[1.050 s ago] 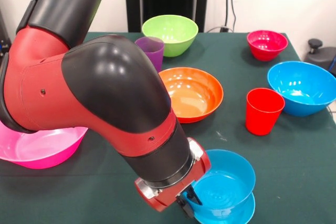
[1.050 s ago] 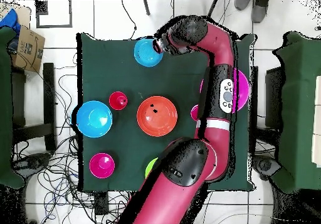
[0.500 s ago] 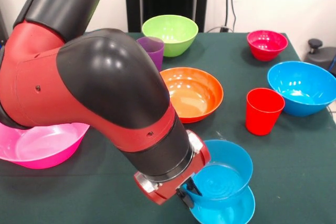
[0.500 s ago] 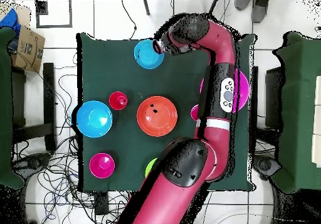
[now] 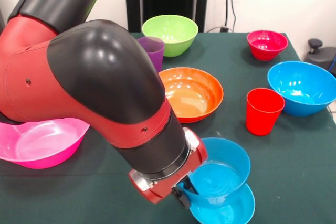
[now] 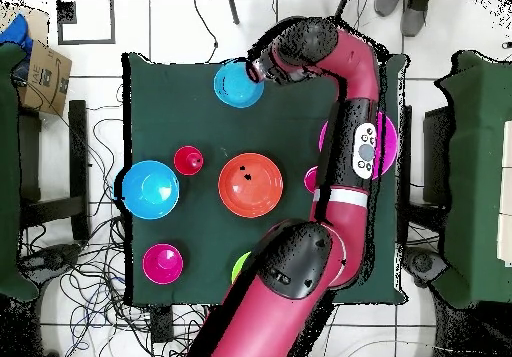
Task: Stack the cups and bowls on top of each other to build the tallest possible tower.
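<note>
My gripper [image 5: 185, 188] is shut on the near rim of a small blue bowl [image 5: 219, 173], holding it tilted just above a second small blue bowl [image 5: 227, 212] at the table's front edge. From overhead, the gripper [image 6: 256, 72] and held bowl [image 6: 237, 83] sit near the table's top edge. An orange bowl [image 5: 192, 93] lies mid-table, with a red cup [image 5: 264, 110] to its right. The purple cup [image 5: 151, 49] is partly hidden behind my arm, in front of the lime green bowl [image 5: 170, 34].
A large blue bowl [image 5: 303, 87] and a small red-magenta bowl [image 5: 267, 44] stand at the right. A large pink bowl [image 5: 42, 142] sits at the left, partly under my arm. Cables and floor tiles surround the table [image 6: 170, 103].
The held small blue bowl has risen off the lower one and shifted slightly left in the front view, along with the wrist. Everything else stayed put.
</note>
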Controlling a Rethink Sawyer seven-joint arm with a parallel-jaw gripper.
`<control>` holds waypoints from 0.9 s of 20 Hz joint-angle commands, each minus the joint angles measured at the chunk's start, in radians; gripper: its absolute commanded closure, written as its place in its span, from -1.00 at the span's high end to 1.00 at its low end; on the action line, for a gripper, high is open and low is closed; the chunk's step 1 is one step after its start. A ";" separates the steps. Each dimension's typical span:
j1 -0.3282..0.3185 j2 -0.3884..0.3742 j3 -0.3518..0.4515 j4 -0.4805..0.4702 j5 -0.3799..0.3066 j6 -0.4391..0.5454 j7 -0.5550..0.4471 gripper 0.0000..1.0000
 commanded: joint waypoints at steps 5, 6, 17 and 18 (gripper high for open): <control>0.020 0.034 0.081 -0.047 -0.127 0.020 -0.132 -1.00; 0.019 0.039 0.089 -0.049 -0.131 0.014 -0.135 -1.00; 0.006 0.086 0.128 -0.026 -0.110 -0.052 -0.139 -1.00; 0.006 0.089 0.128 -0.023 -0.106 -0.061 -0.136 -1.00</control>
